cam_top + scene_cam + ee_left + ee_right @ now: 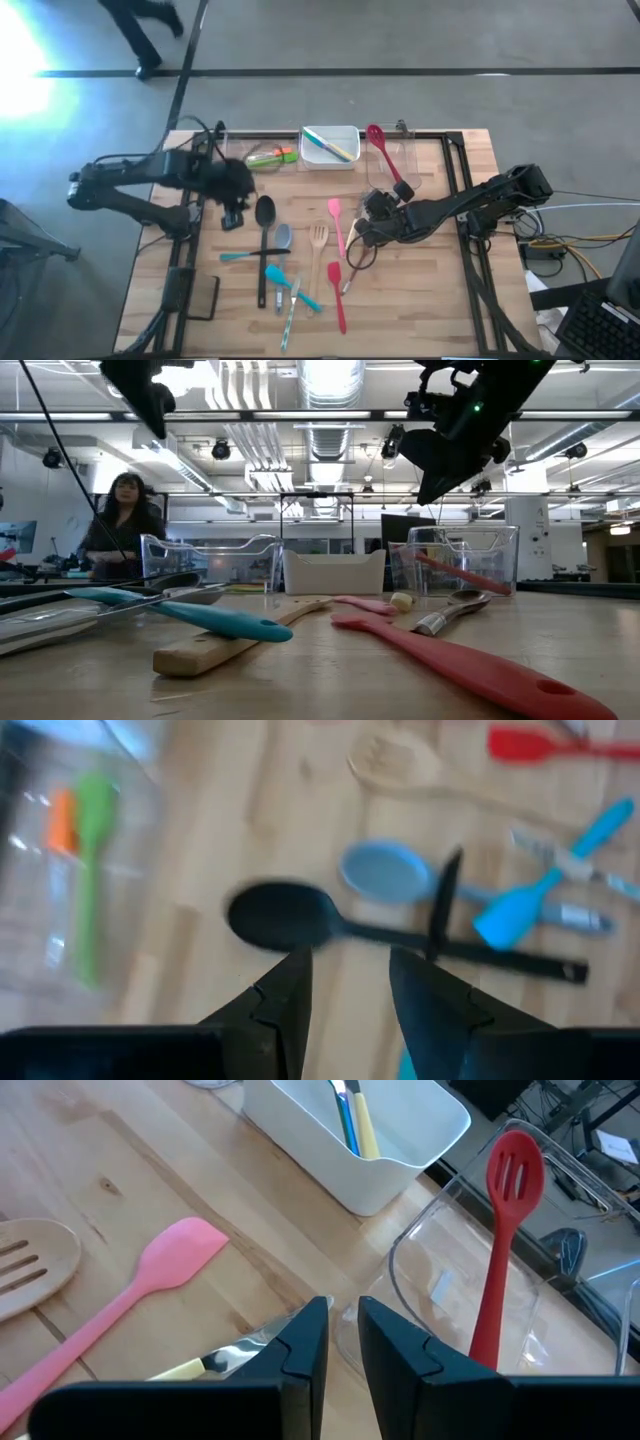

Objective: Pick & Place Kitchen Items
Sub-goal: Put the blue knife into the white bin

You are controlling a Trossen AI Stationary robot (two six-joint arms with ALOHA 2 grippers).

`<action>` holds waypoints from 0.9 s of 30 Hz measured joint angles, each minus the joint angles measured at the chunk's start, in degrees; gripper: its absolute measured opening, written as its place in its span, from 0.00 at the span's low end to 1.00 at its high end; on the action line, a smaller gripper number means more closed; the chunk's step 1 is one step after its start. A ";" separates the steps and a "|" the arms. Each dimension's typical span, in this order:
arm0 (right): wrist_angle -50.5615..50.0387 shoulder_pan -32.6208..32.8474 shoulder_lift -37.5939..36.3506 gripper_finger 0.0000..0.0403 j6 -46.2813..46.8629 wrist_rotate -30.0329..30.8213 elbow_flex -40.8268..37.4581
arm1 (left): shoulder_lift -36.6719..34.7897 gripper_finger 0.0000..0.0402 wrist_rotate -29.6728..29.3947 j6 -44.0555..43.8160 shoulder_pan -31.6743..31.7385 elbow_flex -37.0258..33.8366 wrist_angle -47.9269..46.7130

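Utensils (no readable writing); left gripper spread above black ladle; right gripper nearly pressed together.

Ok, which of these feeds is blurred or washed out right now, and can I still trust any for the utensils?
High view: strong glare at the top left corner, off the table; the left gripper is smeared. Left wrist view: blurred throughout, though the black ladle still reads. Low view: bright ceiling lights, near utensils soft. Right wrist view: sharp, with the pink spatula and red slotted spoon clear.
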 joint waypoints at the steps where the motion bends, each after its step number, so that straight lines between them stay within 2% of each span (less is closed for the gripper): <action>1: -0.02 0.00 0.00 0.13 0.00 -0.02 0.00 | 0.02 0.34 0.00 -1.93 -1.68 -1.27 0.04; 8: -0.06 0.00 0.00 0.13 -0.01 -0.11 0.00 | 0.07 0.34 -3.21 -15.99 -15.08 -11.01 2.00; 14: 0.03 0.00 -0.01 0.13 0.00 -0.17 0.00 | 0.20 0.34 -5.09 -25.77 -24.24 -18.35 7.82; 21: 0.29 0.00 -0.02 0.13 0.00 -0.17 0.00 | 0.20 0.34 -5.49 -28.53 -28.49 -26.35 20.96; 27: 0.31 0.00 -0.02 0.13 0.67 -0.27 0.00 | 0.20 0.34 -5.09 -31.73 -29.28 -29.98 21.49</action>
